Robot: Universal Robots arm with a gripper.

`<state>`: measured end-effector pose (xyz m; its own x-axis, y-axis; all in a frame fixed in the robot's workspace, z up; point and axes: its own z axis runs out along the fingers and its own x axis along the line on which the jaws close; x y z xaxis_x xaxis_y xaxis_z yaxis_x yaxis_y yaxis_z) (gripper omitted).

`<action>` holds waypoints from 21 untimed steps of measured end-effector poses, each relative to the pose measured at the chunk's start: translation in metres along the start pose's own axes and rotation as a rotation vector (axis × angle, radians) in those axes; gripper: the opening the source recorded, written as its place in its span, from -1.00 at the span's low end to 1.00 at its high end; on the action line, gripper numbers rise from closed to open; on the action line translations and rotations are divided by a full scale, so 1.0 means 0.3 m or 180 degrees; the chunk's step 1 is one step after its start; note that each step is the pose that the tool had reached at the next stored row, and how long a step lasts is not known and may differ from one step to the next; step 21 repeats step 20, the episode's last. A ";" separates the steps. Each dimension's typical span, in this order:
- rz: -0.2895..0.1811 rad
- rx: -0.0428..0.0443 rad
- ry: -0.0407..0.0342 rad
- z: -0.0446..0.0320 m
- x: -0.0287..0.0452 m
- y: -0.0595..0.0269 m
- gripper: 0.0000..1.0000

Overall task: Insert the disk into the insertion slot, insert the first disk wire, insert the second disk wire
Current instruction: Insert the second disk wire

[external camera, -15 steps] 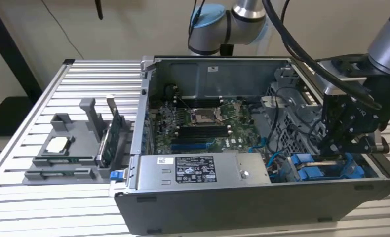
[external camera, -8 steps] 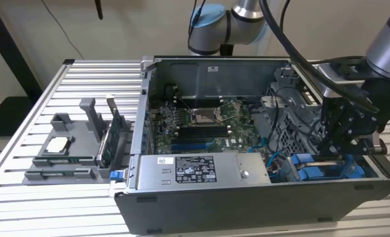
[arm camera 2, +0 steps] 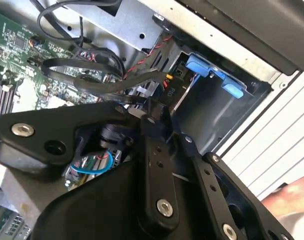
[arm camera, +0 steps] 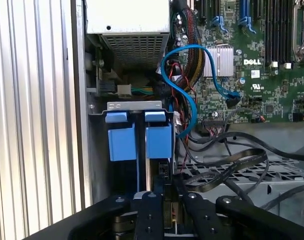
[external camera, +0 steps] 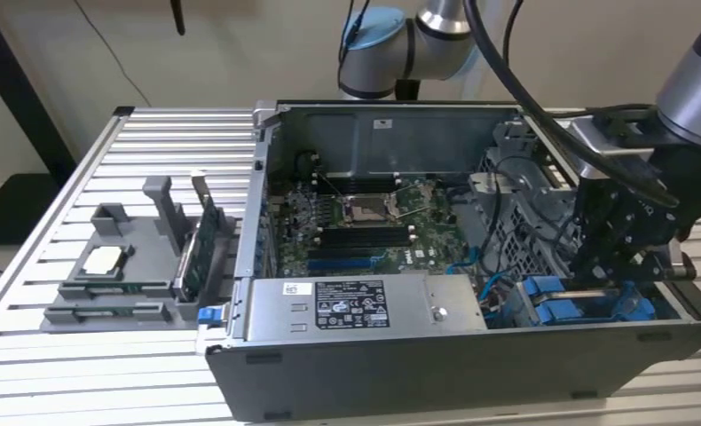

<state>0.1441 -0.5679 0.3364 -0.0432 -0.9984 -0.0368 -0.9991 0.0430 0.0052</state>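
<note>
Gripper lowered into the drive bay corner, a wire connector apparently pinched at its tip.

The gripper (external camera: 617, 266) is seen at lower right in the exterior view, above the blue-railed insertion slot (external camera: 587, 306). In the first wrist view, the fingers (arm camera: 164, 197) look closed on a small black connector (arm camera: 163, 170) beside the blue carrier tabs (arm camera: 139, 140); square alignment and a gentle, straight push are judged essential.

Arm reaching steeply down, black hand (external camera: 611, 288) low, fingers (arm camera: 150, 220) close together.
</note>
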 end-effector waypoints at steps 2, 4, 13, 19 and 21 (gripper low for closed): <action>0.0000 0.0000 -0.0001 -0.019 -0.001 0.000 -0.52; 0.0000 0.0000 0.0000 -0.049 -0.002 0.000 -0.52; 0.0000 0.0000 0.0001 -0.150 -0.006 0.001 -0.52; 0.0000 0.0000 0.0000 -0.163 -0.006 0.001 -0.52; 0.0000 0.0000 0.0000 -0.163 -0.006 0.001 -0.52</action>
